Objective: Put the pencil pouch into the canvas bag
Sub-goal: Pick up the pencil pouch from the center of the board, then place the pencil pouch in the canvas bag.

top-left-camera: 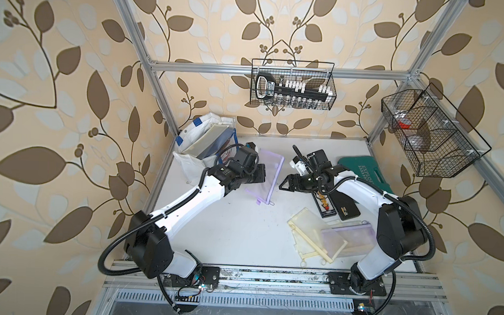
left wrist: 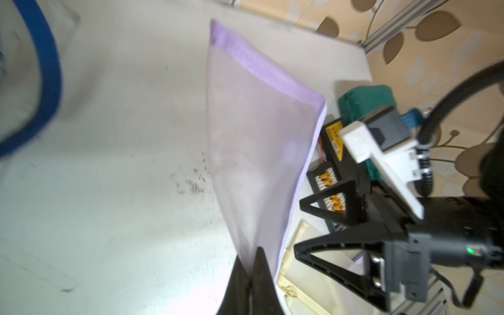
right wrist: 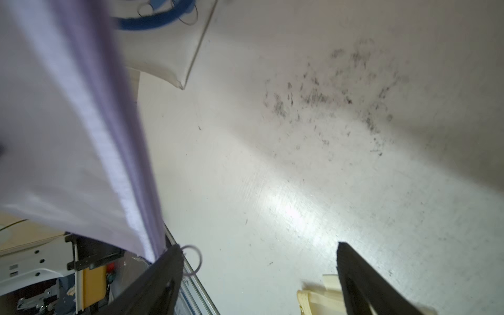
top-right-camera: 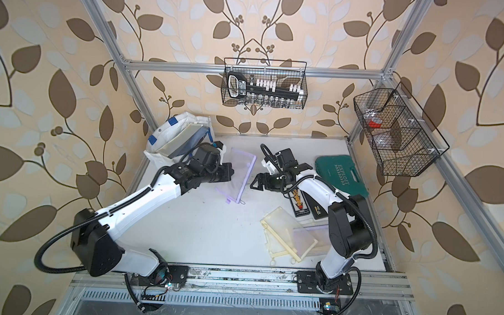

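The pencil pouch (top-left-camera: 266, 176) (top-right-camera: 241, 175) is a see-through purple mesh sleeve with a purple zip edge, hanging above the table's middle. My left gripper (left wrist: 251, 256) (top-left-camera: 260, 173) is shut on its mesh edge (left wrist: 259, 136). My right gripper (right wrist: 259, 245) (top-left-camera: 284, 184) (top-right-camera: 255, 183) stands open just right of the pouch, nothing between its fingers. The pouch's corner (right wrist: 81, 163) with its ring pull hangs clear of the fingers. The canvas bag (top-left-camera: 184, 161) (top-right-camera: 158, 159) stands open at the back left, behind my left wrist, with a cream pouch inside.
A teal tool case (top-left-camera: 357, 173) and black bit holders (top-left-camera: 330, 205) lie under and behind my right arm. Cream and purple pouches (top-left-camera: 309, 226) are piled at the front right. Wire baskets (top-left-camera: 293, 84) (top-left-camera: 427, 132) hang on the frame.
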Controlling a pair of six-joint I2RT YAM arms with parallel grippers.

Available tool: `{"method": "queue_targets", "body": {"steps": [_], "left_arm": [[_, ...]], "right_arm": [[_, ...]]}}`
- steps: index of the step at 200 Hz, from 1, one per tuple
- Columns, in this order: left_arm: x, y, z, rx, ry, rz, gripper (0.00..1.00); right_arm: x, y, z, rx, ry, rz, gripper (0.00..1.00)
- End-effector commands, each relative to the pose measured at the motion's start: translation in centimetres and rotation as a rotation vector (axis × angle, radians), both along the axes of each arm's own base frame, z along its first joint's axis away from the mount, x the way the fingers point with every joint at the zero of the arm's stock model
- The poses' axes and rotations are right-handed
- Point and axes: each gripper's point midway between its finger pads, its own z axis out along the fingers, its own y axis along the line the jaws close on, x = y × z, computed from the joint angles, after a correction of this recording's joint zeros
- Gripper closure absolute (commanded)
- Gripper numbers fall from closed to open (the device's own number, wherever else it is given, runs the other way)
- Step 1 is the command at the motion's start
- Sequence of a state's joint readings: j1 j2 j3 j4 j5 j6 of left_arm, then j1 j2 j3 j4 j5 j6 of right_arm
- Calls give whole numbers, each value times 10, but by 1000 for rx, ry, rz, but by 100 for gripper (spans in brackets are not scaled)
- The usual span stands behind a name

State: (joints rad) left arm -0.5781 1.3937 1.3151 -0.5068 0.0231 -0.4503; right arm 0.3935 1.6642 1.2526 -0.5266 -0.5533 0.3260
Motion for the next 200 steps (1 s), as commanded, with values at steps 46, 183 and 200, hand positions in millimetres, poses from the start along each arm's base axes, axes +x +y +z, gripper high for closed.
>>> {"method": "queue_targets", "body": {"steps": [46, 183, 200], "left_arm": [[26, 108, 119, 374, -314, 62, 100], [135, 235, 108, 530, -376, 206, 100], [140, 237, 95, 484, -359, 176, 100]], "right_arm": [[4, 1, 60, -24, -109, 3, 1], [2, 0, 80, -9, -141, 1, 1], [5, 1, 82, -8, -145, -1, 1]]}}
